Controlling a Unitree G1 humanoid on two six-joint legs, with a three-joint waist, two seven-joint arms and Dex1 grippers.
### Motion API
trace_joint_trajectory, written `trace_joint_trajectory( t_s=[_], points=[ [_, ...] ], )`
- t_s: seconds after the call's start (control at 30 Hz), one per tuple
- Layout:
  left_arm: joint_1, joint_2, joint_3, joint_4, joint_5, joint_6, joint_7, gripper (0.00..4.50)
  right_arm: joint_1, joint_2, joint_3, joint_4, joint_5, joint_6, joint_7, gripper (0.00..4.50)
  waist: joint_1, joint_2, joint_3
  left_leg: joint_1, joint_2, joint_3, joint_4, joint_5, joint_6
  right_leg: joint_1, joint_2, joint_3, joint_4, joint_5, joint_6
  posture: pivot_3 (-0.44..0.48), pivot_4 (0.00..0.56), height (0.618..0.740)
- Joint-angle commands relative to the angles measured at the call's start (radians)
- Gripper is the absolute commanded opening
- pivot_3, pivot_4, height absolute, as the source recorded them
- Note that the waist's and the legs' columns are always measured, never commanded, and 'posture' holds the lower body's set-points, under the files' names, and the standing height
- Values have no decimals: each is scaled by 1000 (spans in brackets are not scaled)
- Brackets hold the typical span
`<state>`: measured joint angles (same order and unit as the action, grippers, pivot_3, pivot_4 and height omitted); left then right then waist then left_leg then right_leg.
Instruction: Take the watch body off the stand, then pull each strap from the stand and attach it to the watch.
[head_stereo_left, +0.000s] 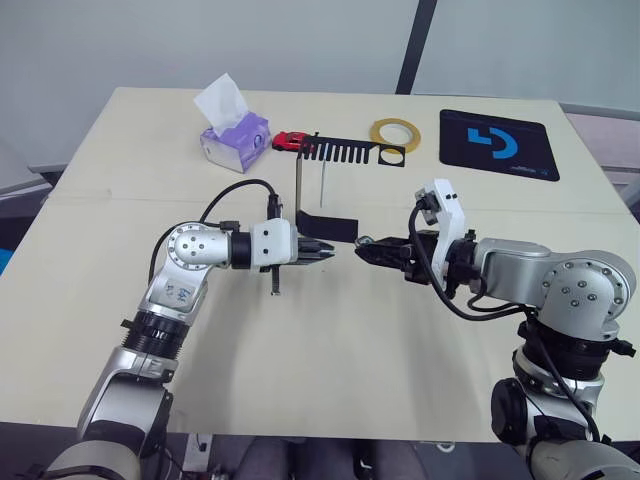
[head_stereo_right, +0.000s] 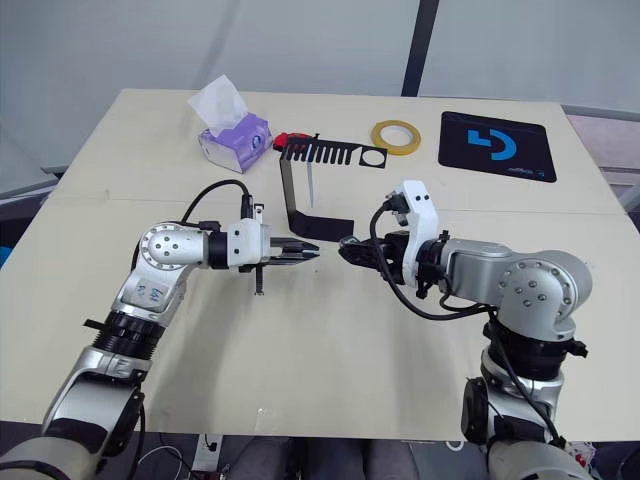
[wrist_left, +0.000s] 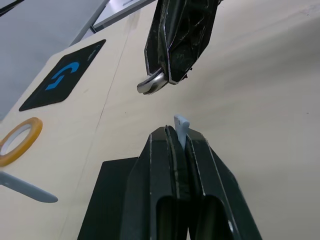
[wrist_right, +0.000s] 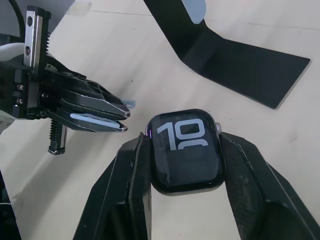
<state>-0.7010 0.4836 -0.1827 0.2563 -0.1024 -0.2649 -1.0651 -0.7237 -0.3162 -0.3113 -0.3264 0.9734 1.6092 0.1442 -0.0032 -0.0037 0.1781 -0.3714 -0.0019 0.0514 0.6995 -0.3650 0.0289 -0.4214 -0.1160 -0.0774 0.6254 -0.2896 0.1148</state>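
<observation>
I have the right gripper (wrist_right: 182, 165) clamped on the watch body (wrist_right: 186, 150), fingers pressed against its two sides, screen up and digits showing. My left gripper (head_stereo_left: 325, 251) faces it across a small gap, fingers closed on one pale strap (wrist_left: 181, 127) whose tip pokes out past them. Both are held well above the tabletop (head_stereo_left: 330, 360), in front of the stand (head_stereo_left: 322, 195). On the stand's far side I think I see the second strap (head_stereo_left: 323, 183) hanging from the comb bar, though it is thin there. Behind sit a tissue box (head_stereo_left: 235, 140), yellow tape ring (head_stereo_left: 395, 134) and black mat (head_stereo_left: 497, 143).
</observation>
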Motion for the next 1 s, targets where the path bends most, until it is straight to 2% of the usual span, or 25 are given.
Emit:
trace_joint_trajectory(
  t_s=[0.03,0.6,1.0],
  points=[
    [-39,-8,6,10,19,-79,20,0,-22,6,-12,14,69,5,-34,1634,0,0,0,0,0,0,0,0,0,0,0,0,0,0,0,0,150,738],
    [-80,-18,-17,66,51,-188,29,0,-46,28,-43,140,374,5,-301,1634,-1,0,0,0,0,0,0,0,0,0,0,0,0,0,0,0,150,738],
    [-97,-12,-20,108,74,-219,42,0,-21,-24,1,153,522,-51,-418,1634,-1,0,0,0,1,0,0,0,0,-1,0,0,0,0,0,0,150,738]
  ],
)
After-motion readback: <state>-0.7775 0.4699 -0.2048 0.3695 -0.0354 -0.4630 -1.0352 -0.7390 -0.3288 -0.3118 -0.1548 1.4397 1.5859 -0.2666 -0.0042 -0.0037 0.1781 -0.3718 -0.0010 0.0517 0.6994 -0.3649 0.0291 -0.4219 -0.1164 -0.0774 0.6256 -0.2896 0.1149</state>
